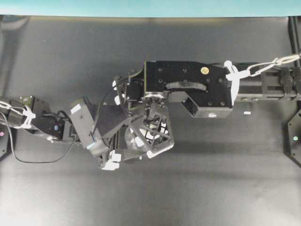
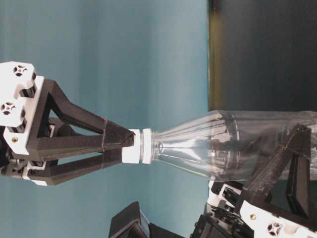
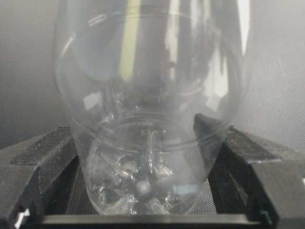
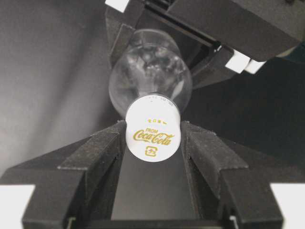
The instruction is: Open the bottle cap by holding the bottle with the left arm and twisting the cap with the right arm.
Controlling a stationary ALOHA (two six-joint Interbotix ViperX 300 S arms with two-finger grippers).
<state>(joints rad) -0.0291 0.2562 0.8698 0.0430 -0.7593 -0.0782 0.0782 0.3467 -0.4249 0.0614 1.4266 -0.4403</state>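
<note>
The clear plastic bottle (image 1: 134, 141) stands upright near the middle of the table, with my left gripper (image 3: 143, 143) shut on the lower body of this bottle (image 3: 152, 105). One black finger (image 3: 52, 152) presses each side. The left arm (image 1: 47, 125) reaches in from the left. From above, my right gripper (image 4: 153, 131) is shut on the white bottle cap (image 4: 153, 134), which has gold lettering on top. In the table-level view the lattice fingers (image 2: 84, 144) pinch the cap (image 2: 137, 146) at the bottle's neck. The boxy right arm (image 1: 197, 87) comes from the right and hides the cap from overhead.
A tiny white scrap (image 1: 247, 113) lies on the black table mat (image 1: 211, 179) just in front of the right arm. A teal wall (image 1: 141, 7) runs along the far edge. Arm bases sit at the far left and far right edges.
</note>
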